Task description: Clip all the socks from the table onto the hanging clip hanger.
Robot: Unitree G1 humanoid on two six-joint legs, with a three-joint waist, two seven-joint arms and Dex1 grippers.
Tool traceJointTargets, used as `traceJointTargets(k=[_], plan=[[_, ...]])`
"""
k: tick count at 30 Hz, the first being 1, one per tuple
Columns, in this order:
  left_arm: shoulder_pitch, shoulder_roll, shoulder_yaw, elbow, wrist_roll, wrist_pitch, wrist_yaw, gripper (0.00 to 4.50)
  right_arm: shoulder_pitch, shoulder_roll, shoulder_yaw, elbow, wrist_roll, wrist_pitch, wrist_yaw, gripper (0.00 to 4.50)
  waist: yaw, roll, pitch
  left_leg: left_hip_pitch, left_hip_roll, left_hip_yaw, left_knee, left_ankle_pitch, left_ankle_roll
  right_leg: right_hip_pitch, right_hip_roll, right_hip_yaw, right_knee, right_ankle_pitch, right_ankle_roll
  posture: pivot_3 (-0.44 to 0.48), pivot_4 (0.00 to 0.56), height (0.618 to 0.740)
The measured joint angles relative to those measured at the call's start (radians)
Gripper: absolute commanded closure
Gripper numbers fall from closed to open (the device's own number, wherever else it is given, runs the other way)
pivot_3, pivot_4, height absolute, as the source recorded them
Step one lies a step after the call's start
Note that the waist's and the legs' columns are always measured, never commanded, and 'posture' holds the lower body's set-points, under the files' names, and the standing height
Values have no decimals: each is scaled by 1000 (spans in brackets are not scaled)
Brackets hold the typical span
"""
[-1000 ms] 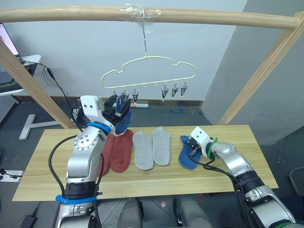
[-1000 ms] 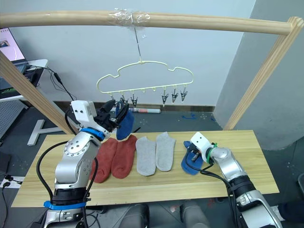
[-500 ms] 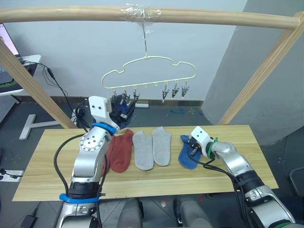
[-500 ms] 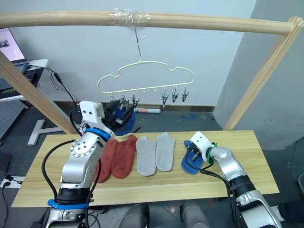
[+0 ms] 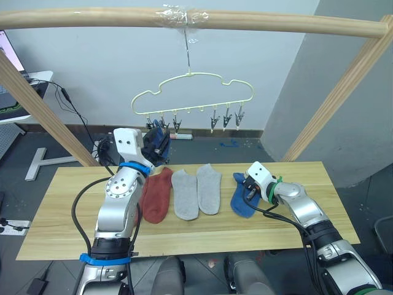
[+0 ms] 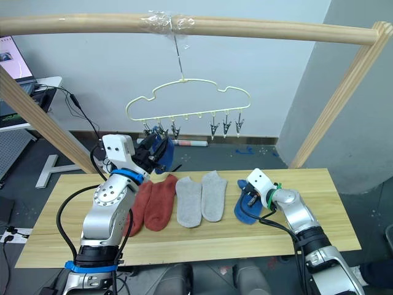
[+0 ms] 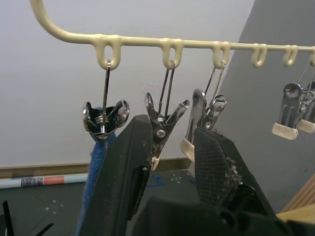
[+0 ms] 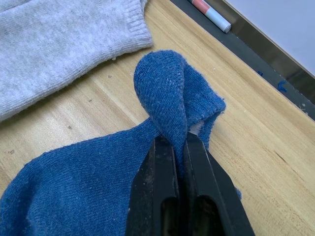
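The pale-yellow clip hanger (image 5: 202,75) hangs from the pole. My left gripper (image 7: 170,128) is raised to its left clips, fingers apart, with the second clip (image 7: 160,129) between them. A blue sock (image 7: 96,162) hangs from the leftmost clip (image 7: 104,120), outside my left finger. On the table (image 5: 61,209) lie two rust-red socks (image 6: 161,200), two grey socks (image 5: 184,193) and another blue sock (image 5: 241,200). My right gripper (image 8: 174,140) is shut on a raised fold of that blue sock near its cuff.
A round wooden pole (image 5: 258,21) spans the top, with slanted poles at the left (image 5: 37,107) and right (image 5: 338,98). The other silver clips (image 5: 226,118) hang free. A marker (image 8: 211,12) lies on the floor behind the table.
My left gripper has stayed at the hanger's left clips. Its fingers now stand apart. The right gripper has stayed on its sock.
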Motion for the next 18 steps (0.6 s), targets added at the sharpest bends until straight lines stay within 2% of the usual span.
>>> traceJointTargets(k=[18], plan=[[-102,-19,-3,146,7,-65,8,2831,-1,-6,-3,0,1,0,0,4500,0,0,0,0,0,1,0,0,0,0,0,0,0,0,0,-106,203,740]])
